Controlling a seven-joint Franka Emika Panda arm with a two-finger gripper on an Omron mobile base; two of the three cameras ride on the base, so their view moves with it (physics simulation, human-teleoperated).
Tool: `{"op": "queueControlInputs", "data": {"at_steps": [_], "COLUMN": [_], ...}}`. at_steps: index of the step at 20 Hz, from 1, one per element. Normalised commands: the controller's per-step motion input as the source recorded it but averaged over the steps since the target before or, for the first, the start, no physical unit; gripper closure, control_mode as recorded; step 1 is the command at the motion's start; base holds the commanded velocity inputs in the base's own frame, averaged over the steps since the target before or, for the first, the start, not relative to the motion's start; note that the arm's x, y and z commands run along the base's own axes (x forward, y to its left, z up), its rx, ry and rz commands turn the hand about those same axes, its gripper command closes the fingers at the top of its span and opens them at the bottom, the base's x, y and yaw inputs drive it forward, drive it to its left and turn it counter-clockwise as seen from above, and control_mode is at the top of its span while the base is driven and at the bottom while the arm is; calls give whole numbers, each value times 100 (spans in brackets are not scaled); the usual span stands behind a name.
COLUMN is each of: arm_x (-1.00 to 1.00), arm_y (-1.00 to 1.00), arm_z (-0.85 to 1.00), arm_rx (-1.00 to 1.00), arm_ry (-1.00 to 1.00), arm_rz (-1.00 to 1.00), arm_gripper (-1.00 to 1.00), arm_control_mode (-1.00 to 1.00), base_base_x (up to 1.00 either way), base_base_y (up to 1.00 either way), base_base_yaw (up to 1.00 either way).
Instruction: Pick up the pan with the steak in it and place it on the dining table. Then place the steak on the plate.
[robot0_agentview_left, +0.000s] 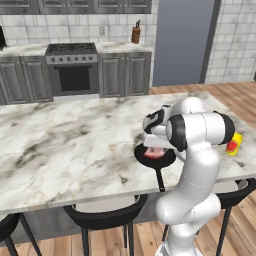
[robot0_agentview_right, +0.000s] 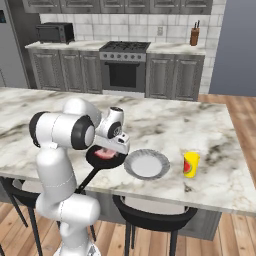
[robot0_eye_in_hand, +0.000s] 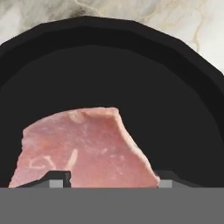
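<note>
The pincer straddled the steak low in frame, grip uncertain; the pan was on the dining table, the plate bare.

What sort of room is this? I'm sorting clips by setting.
A rendered home kitchen with a dining area: a stove with its oven among grey cabinets, a toaster oven on the counter, and a long marble dining table.

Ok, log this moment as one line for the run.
phase: grasping steak | pan: on dining table | hand: fingers either side of steak | plate: right of pan, bare
</note>
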Motion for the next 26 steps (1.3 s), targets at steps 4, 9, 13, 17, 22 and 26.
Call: {"op": "queueControlInputs", "data": {"at_steps": [4,9,13,17,22,26], "arm_x": [0,-2,-11,-29,-32,-35], "arm_y": [-1,-6,-23,-57,-79,-92], "arm_z": [13,43,50,32,22,6], "arm_rx": [3,2,2,3,5,8], "arm_ry": [-3,-1,0,0,0,0], "arm_rz": [-2,-5,-9,-10,-9,-7], "arm_gripper": [100,100,100,100,100,100], "arm_control_mode": [-100,-100,-100,-100,-100,-100], "base_base_x": [0,0,0,0,0,0], "base_base_y": [0,0,0,0,0,0], "base_base_yaw": [0,0,0,0,0,0]}}
